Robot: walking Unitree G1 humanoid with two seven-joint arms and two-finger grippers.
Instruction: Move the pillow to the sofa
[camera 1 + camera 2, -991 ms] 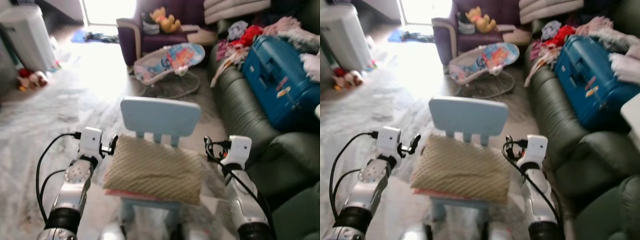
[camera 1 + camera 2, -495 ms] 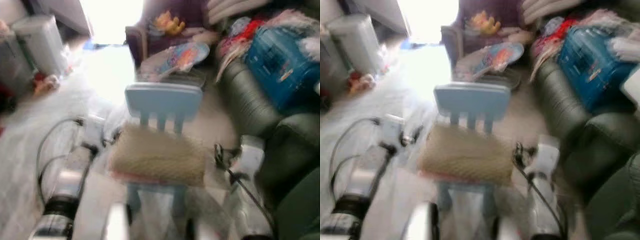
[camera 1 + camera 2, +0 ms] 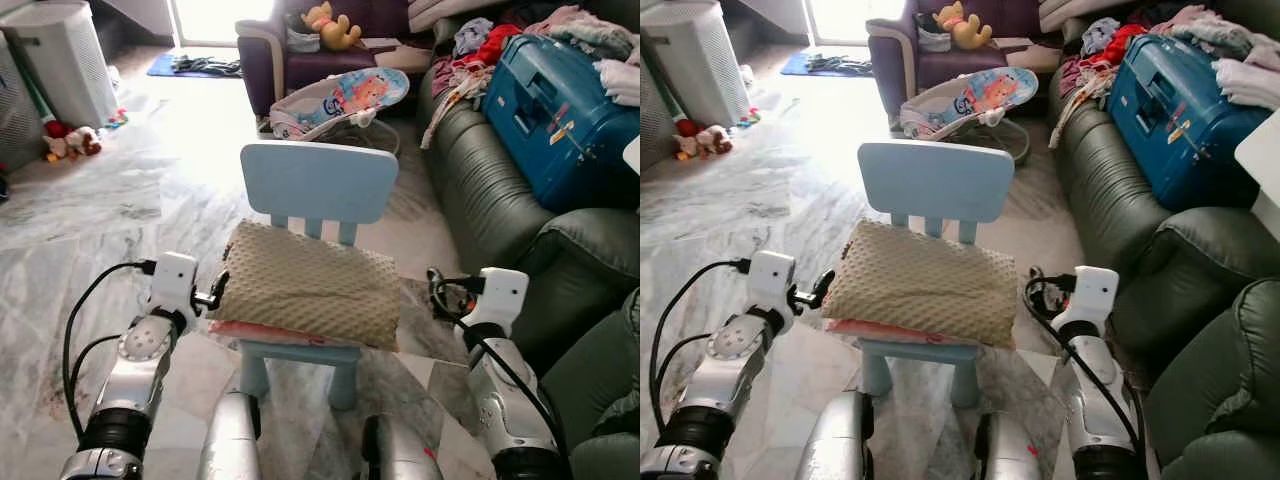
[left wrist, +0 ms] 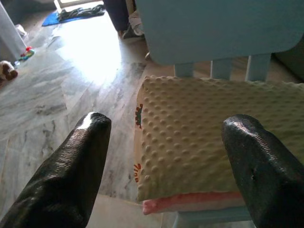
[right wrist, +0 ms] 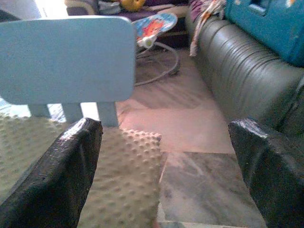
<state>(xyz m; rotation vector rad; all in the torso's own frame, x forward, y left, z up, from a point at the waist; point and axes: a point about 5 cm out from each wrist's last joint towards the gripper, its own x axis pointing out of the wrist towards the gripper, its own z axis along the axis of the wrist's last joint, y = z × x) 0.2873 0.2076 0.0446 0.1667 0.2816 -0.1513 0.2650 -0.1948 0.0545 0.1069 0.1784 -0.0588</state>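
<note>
A beige dotted pillow [image 3: 305,285] with a pink underside lies on the seat of a small light-blue chair [image 3: 318,180]. My left gripper [image 3: 215,292] is at the pillow's left edge and stands open, its fingers [image 4: 80,156] spread wide around that corner. My right gripper [image 3: 440,292] hovers just off the pillow's right edge, also open. Neither gripper holds anything. The dark green leather sofa [image 3: 480,190] runs along the right side.
A blue suitcase [image 3: 560,110] and heaped clothes [image 3: 480,50] take up the sofa's far seats. A baby bouncer [image 3: 335,100] and a purple armchair [image 3: 290,55] stand behind the chair. A white laundry basket is at the back left. The floor is marble [image 3: 100,220].
The head camera shook and blurred half a second ago and is steady again. Both grippers flank the pillow much as before, and the pillow has not moved on the chair.
</note>
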